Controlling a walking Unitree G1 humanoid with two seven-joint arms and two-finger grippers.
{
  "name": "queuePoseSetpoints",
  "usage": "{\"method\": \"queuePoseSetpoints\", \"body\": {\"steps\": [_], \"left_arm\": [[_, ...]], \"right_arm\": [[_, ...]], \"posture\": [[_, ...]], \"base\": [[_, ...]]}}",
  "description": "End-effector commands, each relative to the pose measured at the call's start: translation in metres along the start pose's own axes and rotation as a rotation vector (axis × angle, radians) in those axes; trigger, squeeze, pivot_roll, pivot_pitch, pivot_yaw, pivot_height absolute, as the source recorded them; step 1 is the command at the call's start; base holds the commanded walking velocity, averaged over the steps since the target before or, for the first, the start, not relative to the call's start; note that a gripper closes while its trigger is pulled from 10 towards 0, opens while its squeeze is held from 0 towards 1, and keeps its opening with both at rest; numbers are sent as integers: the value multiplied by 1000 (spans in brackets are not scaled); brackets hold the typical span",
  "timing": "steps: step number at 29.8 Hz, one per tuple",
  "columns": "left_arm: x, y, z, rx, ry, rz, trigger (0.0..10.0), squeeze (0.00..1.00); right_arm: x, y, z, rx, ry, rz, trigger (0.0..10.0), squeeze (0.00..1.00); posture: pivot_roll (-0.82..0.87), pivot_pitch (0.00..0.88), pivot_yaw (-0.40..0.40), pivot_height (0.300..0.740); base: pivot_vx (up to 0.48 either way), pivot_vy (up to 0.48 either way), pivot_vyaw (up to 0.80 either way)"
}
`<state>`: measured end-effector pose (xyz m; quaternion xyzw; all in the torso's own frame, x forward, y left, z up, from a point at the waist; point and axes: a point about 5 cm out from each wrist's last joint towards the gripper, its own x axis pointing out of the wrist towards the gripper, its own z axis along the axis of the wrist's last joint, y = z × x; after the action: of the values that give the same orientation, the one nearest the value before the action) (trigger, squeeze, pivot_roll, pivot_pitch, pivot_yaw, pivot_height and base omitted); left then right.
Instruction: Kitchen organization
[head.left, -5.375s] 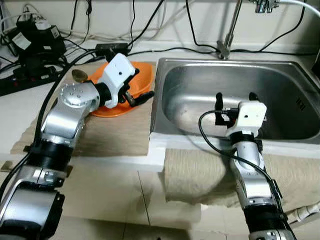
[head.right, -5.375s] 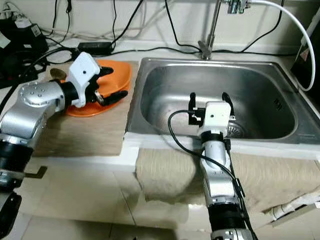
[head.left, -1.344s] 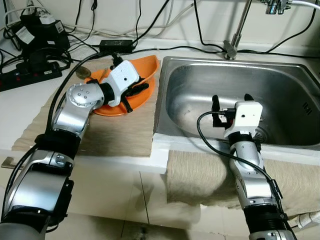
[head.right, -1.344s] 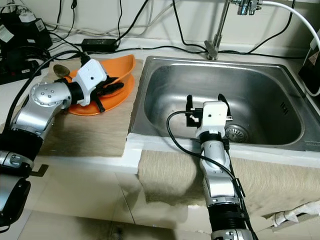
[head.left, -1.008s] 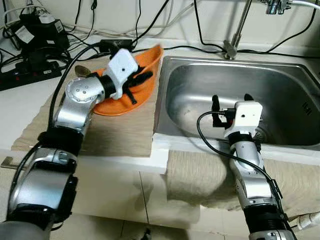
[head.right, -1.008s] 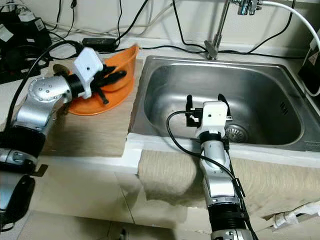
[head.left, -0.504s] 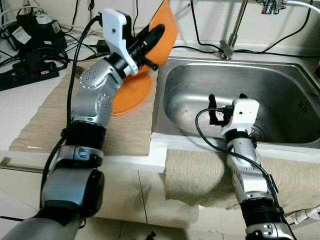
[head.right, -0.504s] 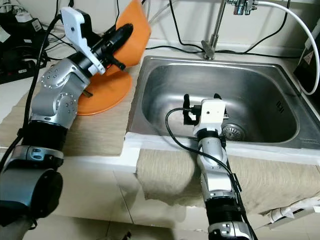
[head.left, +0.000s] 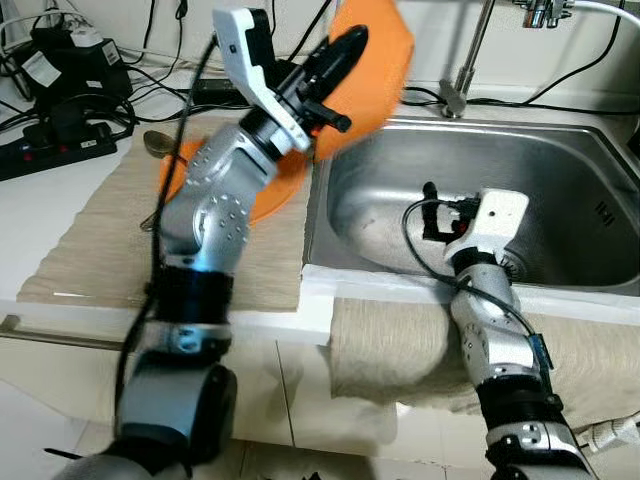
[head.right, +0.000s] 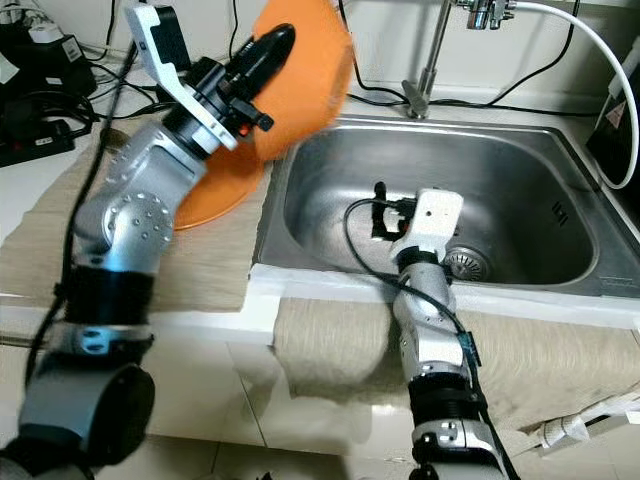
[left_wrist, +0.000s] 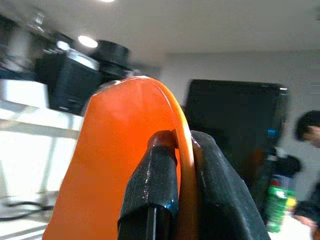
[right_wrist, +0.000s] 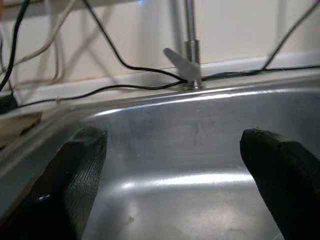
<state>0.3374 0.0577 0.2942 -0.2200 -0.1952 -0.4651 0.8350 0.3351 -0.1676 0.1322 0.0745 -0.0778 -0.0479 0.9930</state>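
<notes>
Above sink (head.left: 470, 150), left pincer (left_wrist: 176, 150) clamping orange bowl (head.left: 375, 60)

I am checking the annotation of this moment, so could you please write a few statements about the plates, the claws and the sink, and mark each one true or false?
1. The left claw is shut on the rim of an orange plate held up in the air. True.
2. A second orange plate lies on the beige mat beside the sink. True.
3. The right claw grips a sponge. False: its fingers stand apart with nothing between them, in front of the sink basin.
4. The sink holds a stack of dishes. False: the basin shows bare steel and a drain.
5. A spoon lies at the mat's far edge. True.
</notes>
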Motion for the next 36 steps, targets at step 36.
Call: {"method": "queuePoseSetpoints", "body": {"steps": [36], "left_arm": [[-32,-10,-70,1540,365,-743,0,0]], "right_arm": [[19,-8,27,507,90,110,10000,0]], "posture": [[-2,0,76,740]], "base": [[0,0,0]]}}
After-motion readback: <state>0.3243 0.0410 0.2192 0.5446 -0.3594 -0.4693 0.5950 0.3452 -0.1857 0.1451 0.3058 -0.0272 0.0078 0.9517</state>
